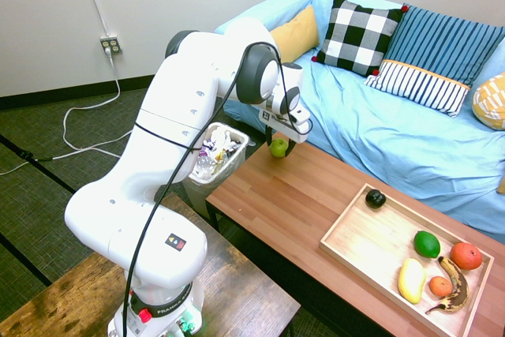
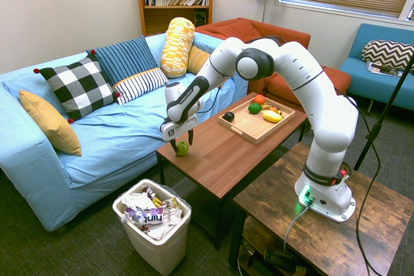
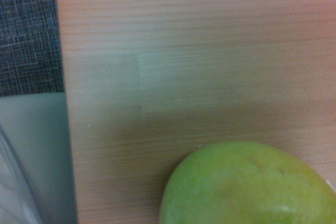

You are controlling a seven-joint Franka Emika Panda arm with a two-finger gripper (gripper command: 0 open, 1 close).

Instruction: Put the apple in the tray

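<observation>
A yellow-green apple (image 1: 278, 147) (image 2: 183, 148) sits on the reddish-brown table near its corner by the sofa and bin. It also fills the lower part of the wrist view as a blurred apple (image 3: 247, 184). My gripper (image 1: 285, 136) (image 2: 184, 139) hangs straight over it, open, with its fingertips down around the apple's middle on either side; I cannot tell whether they touch it. The light wooden tray (image 1: 364, 236) (image 2: 253, 127) lies at the table's other end, well away from the gripper.
The tray holds a black round fruit (image 1: 375, 198), a green lime (image 1: 427, 244), a yellow fruit (image 1: 411, 280), oranges (image 1: 465, 255) and a banana (image 1: 455, 286). A full white trash bin (image 1: 223, 153) (image 2: 152, 223) stands beside the table corner. The blue sofa (image 1: 394, 132) runs along the table's far side.
</observation>
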